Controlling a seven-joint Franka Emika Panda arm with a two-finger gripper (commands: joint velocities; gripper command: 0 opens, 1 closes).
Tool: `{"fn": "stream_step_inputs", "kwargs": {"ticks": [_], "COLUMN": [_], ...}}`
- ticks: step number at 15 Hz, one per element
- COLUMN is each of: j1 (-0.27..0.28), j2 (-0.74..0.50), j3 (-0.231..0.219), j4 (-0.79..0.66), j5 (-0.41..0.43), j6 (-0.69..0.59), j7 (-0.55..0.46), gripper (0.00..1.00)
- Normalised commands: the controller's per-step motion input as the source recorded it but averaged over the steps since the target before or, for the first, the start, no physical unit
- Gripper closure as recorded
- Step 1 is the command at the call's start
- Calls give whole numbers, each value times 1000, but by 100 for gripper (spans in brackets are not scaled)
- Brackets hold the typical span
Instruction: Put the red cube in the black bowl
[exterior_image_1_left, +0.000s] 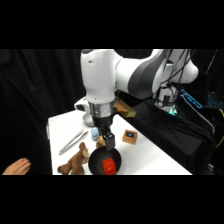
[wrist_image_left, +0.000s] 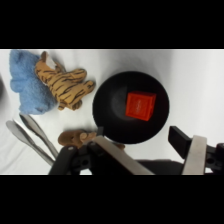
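Observation:
The red cube (exterior_image_1_left: 108, 166) (wrist_image_left: 139, 106) lies inside the black bowl (exterior_image_1_left: 93, 159) (wrist_image_left: 107, 107), a little off its centre. The bowl sits near the table's front edge. My gripper (exterior_image_1_left: 106, 142) (wrist_image_left: 155, 157) hangs well above the bowl's far rim. Its fingers (wrist_image_left: 194, 155) stand wide apart in the wrist view, open with nothing between them, and the cube lies free of them.
Metal tongs (exterior_image_1_left: 72, 141) (wrist_image_left: 32, 140) lie left of the bowl. A striped plush toy (exterior_image_1_left: 75, 161) (wrist_image_left: 65, 85) and a blue plush toy are beside it. A wooden block with a blue top (exterior_image_1_left: 130, 136) stands to the right. A person's hand (exterior_image_1_left: 17, 166) rests at the left edge.

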Motion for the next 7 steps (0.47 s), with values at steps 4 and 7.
{"fn": "stream_step_inputs", "kwargs": {"ticks": [4,7], "j1": [-111,-101], "j2": [-246,-218], "j3": [108,83], "j4": [87,55], "j5": [254,171], "j6": [-554,-396], "j7": [-251,-131], "gripper": [0,0]}}
